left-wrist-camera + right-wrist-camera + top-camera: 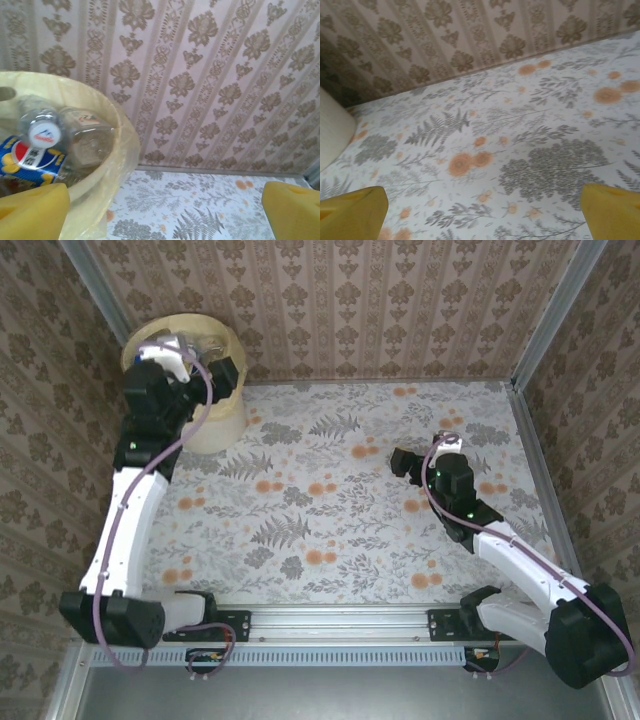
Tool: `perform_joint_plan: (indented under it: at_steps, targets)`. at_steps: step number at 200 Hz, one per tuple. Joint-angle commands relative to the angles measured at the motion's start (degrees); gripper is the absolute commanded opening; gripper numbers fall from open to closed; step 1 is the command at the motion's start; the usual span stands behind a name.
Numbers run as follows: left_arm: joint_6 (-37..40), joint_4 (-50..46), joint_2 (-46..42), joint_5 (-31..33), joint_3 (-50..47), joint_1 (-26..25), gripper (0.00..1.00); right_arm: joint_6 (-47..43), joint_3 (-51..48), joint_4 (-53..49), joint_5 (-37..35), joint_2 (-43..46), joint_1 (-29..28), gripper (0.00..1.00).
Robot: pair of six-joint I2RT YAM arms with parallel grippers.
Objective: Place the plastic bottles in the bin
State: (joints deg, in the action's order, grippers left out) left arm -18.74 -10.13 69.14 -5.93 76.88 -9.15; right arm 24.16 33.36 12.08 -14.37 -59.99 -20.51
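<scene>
Left tool (222, 376) hung over the near rim of the bin (225, 425), which stood at the far left corner of the worktop (330, 525), close to the wall (400, 300). Jaws wide; yellow pads (32, 212) well apart, nothing between them. The left wrist view looked into the bin: plastic bottles (75, 140) lay piled inside, one with a white cap (41, 133) facing the camera, a blue label (27, 157) just below it, a clear one beside. Count not readable.

Right tool (405, 462) sat well above the right-centre of the worktop, well apart from the bin and pointed toward it. Jaws wide here too; its pads (612, 210) framed only the floral worktop, nothing held.

Judgement: the drop-off step at the bin looked complete for the left arm, with both tools empty. Every bottle I could make out lay inside the bin, so the task appeared at or near its end. Next move: lift the left tool clear of the rim without catching it. If a bottle remained somewhere outside the cameras' reach, search for it; otherwise bring both arms back to rest.
</scene>
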Motion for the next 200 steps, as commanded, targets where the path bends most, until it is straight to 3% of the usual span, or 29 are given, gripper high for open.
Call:
perform_joint_plan:
  at_steps: [1, 46, 67, 79, 96, 125, 166, 200]
  targets:
    - [-2.90, 8.09, -3.55, 10.02, -9.65, -0.34, 1.00, -0.98, -1.69, 2.40, -9.06, 0.85, 0.38, 1.00]
    - [-3.19, 9.76, -10.72, 33.28, -26.52, 0.86, 1.00, -9.38, -4.15, 3.42, -20.13, -1.13, 1.87, 1.00]
    - [-4.06, 11.51, -12.52, 36.17, -34.28, 4.87, 1.00, -13.34, -4.71, 3.24, -19.93, -3.44, 5.62, 1.00]
    - [-4.33, 12.56, -12.72, 35.50, -37.81, 7.55, 1.00, -13.95, -3.98, 1.85, -17.06, -4.51, 8.78, 1.00]
    - [-3.41, 14.89, -12.31, 33.90, -41.93, 10.60, 1.00, -15.42, -5.99, 7.94, -13.40, -6.46, 12.12, 1.00]
    - [5.17, 25.53, -7.88, 28.76, -47.06, 13.47, 1.00, -14.61, -8.41, 15.44, -3.24, -11.97, 18.29, 1.00]
    - [14.44, 32.68, 4.58, 18.30, -45.59, 14.33, 1.00, -20.30, -9.15, 28.66, 6.48, -18.70, 19.98, 1.00]
    - [18.34, 35.86, 3.72, 9.79, -47.09, 14.33, 1.00, -22.41, -12.58, 39.79, 13.39, -25.00, 20.21, 1.00]
